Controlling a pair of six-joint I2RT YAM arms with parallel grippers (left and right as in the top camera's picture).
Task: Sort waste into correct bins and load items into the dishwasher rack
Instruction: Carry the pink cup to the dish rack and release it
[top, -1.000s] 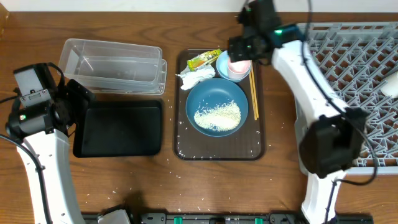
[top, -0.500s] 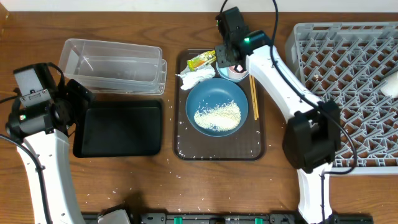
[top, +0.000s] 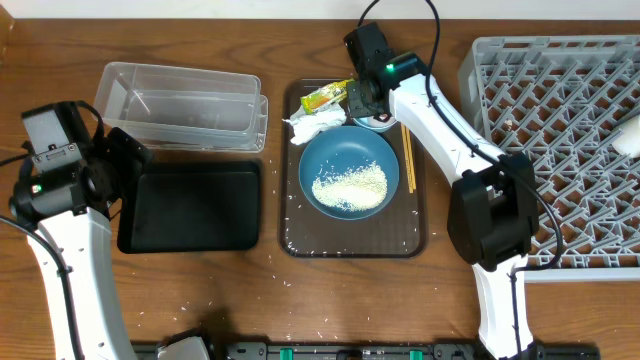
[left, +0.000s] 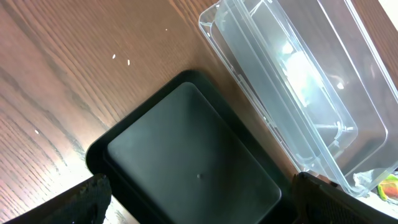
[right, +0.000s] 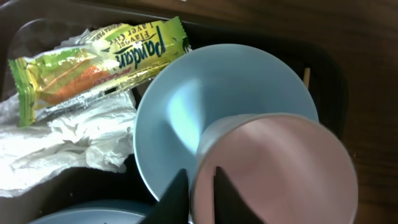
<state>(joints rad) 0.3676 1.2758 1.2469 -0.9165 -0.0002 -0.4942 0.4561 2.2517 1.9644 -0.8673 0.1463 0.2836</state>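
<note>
The pink cup (right: 280, 168) stands inside the light blue bowl (right: 205, 87) at the back of the brown tray. My right gripper (right: 198, 193) is shut on the cup's rim, one finger inside and one outside. Left of the bowl lie the yellow-green wrapper (top: 327, 96) and the crumpled napkin (top: 313, 127). The dark blue plate (top: 349, 172) holds loose rice (top: 350, 185). Chopsticks (top: 408, 155) lie along its right side. My left gripper (left: 205, 208) hangs open over the black tray (left: 186, 143), beside the clear tub (left: 298, 81).
The grey dishwasher rack (top: 560, 130) fills the right side, with a white object (top: 628, 140) at its right edge. The brown serving tray (top: 300, 235) sits mid-table. Stray rice grains dot the wood in front of the trays.
My right gripper moved left and down to the cup in the bowl, and its fingers closed on the cup's rim. The left arm stayed still.
</note>
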